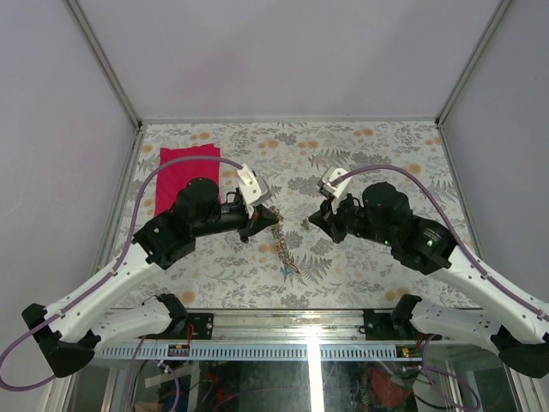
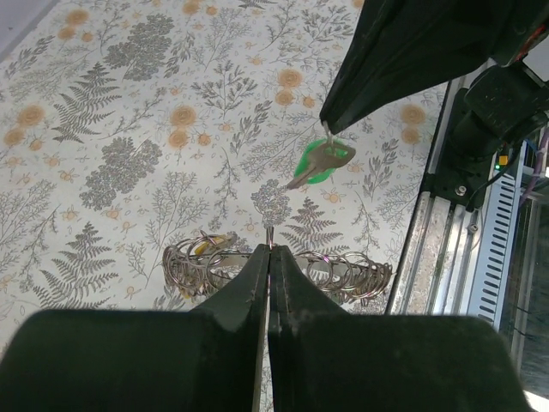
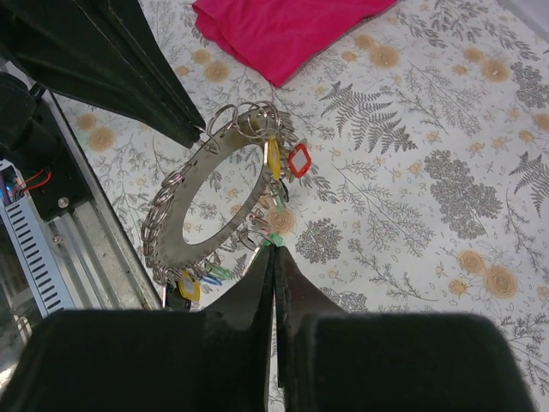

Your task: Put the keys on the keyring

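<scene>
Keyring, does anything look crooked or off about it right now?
Nothing looks damaged. The keyring hangs tilted, pinched at its rim by the left gripper instead of lying flat. The right gripper pinches a green key apart from the ring, not yet on it. The red cloth behind lies rumpled.

A table (image 1: 386, 150) covered in a pale print of grey ferns and orange flowers. A rumpled magenta cloth (image 1: 180, 163) lies near its far left corner.
</scene>
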`<state>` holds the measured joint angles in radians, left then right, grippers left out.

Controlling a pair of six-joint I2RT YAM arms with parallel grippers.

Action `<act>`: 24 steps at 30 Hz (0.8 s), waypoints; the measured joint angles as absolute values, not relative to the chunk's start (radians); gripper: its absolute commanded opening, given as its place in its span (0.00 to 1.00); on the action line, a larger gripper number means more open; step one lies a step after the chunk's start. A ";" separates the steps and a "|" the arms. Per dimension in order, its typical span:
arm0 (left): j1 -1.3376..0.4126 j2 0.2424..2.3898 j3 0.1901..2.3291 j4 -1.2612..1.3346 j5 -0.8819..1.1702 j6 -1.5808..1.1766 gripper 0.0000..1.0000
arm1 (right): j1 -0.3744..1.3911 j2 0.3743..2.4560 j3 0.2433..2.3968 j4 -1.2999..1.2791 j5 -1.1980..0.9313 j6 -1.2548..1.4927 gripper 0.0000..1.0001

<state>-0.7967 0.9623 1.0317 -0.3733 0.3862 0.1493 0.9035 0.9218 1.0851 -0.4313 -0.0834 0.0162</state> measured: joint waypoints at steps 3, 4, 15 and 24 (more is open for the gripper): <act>-0.798 0.967 1.036 -0.373 0.398 0.150 0.00 | 0.904 0.947 1.096 -0.433 -0.108 0.001 0.00; -0.799 0.970 1.038 -0.373 0.401 0.150 0.00 | 0.904 0.955 1.099 -0.432 -0.119 -0.003 0.00; -0.826 0.992 1.053 -0.366 0.404 0.151 0.00 | 0.904 1.006 1.119 -0.407 -0.202 -0.016 0.00; -0.842 1.005 1.055 -0.364 0.404 0.151 0.00 | 0.904 1.031 1.131 -0.381 -0.234 -0.015 0.00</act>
